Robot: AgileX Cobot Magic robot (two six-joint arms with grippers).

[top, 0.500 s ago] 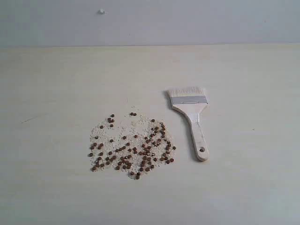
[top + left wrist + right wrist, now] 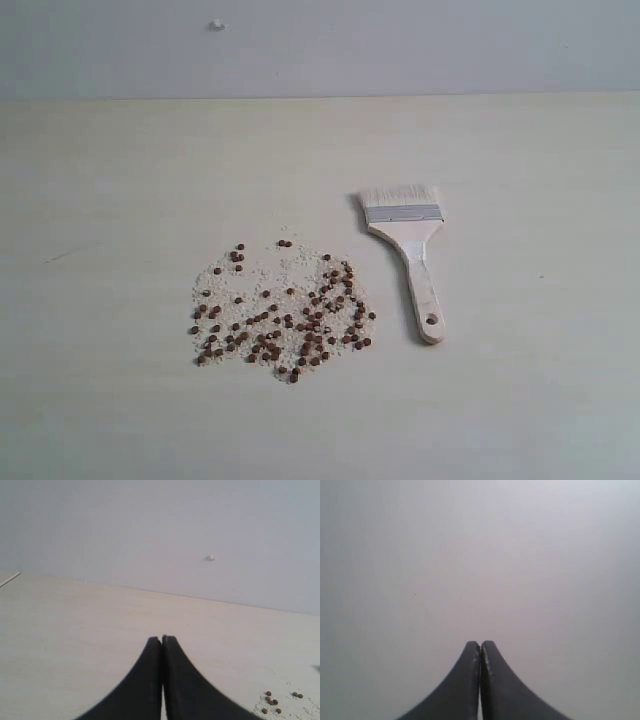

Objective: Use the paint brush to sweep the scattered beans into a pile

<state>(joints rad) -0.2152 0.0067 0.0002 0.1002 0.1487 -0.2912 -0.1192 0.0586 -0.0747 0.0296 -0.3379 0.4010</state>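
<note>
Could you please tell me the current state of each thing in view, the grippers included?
beans: scattered loosely over a patch of the table, mixed with whitish crumbs, not piled.
paint brush: lying flat on the table to the right of the beans, bristles at its far end, held by nothing.
left gripper: shut, holding nothing.
right gripper: shut, holding nothing.

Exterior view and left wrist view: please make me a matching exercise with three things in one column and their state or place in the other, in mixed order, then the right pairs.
1. paint brush
2. beans
3. left gripper

A. fingers shut, holding nothing
B. scattered among whitish crumbs
C. lying flat, bristles toward the wall

Pairs: 1-C, 2-B, 3-A.
</note>
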